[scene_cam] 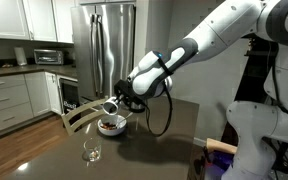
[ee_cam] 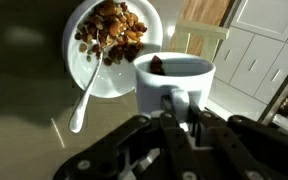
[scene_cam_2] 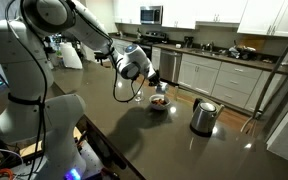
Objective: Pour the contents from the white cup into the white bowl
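Note:
My gripper (ee_cam: 177,112) is shut on the handle of the white cup (ee_cam: 174,80). It holds the cup in the air, just beside and above the white bowl (ee_cam: 109,82). The bowl holds dark reddish-brown pieces and a silver spoon (ee_cam: 84,95). A small dark piece shows at the cup's rim. In an exterior view the cup (scene_cam: 111,104) is tilted over the bowl (scene_cam: 111,127), with the gripper (scene_cam: 124,96) behind it. In an exterior view the gripper (scene_cam_2: 134,68) hangs up and to the left of the bowl (scene_cam_2: 159,104); the cup is hard to make out there.
A clear glass (scene_cam: 91,150) stands on the dark table (scene_cam: 154,150) in front of the bowl. A steel kettle (scene_cam_2: 203,117) stands on the table to one side of the bowl. A wooden chair (scene_cam: 76,117) and a steel fridge (scene_cam: 109,45) are behind the table.

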